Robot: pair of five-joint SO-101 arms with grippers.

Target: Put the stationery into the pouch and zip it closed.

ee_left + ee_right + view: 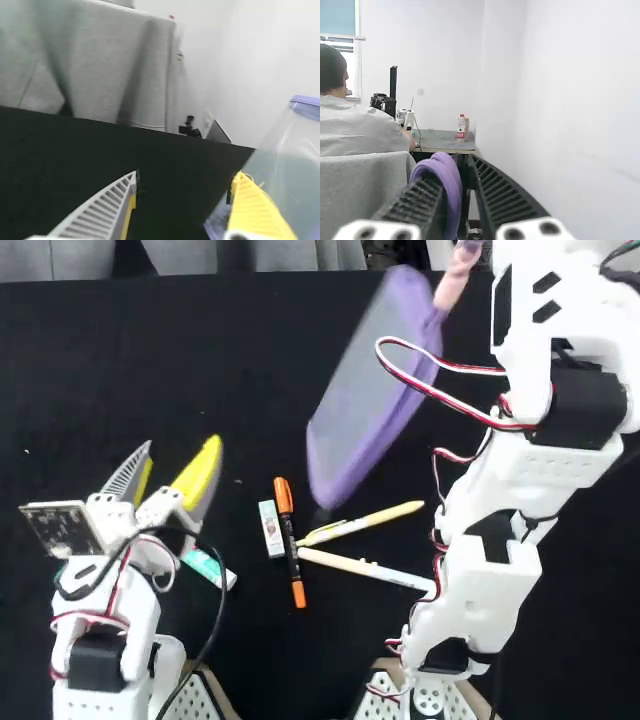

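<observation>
1. A black bench (150, 360) fills the high view. The left wrist view shows a grey cloth (90, 65) and white walls behind it.
2. The pouch (365, 390), see-through with a purple rim, hangs tilted above the bench. Its lower end is over the pens; whether it touches the bench I cannot tell.
3. The right claw (460, 170) is clamped on the pouch's purple edge, seen close in the right wrist view.
4. The left claw (178, 455) is raised above the bench's near left, its grey and yellow fingers spread apart around nothing.
5. All the stationery lies on the bench outside the pouch: an orange marker (289, 540), a cream pen (365, 568) and a yellow pen (365, 522).
6. A small labelled box (270, 528) touches the marker, its print too small to read.
7. A teal-and-white piece (210, 568) lies beside the left arm.
8. In the room behind, a bottle (462, 126) wears a red label, also unreadable.
</observation>
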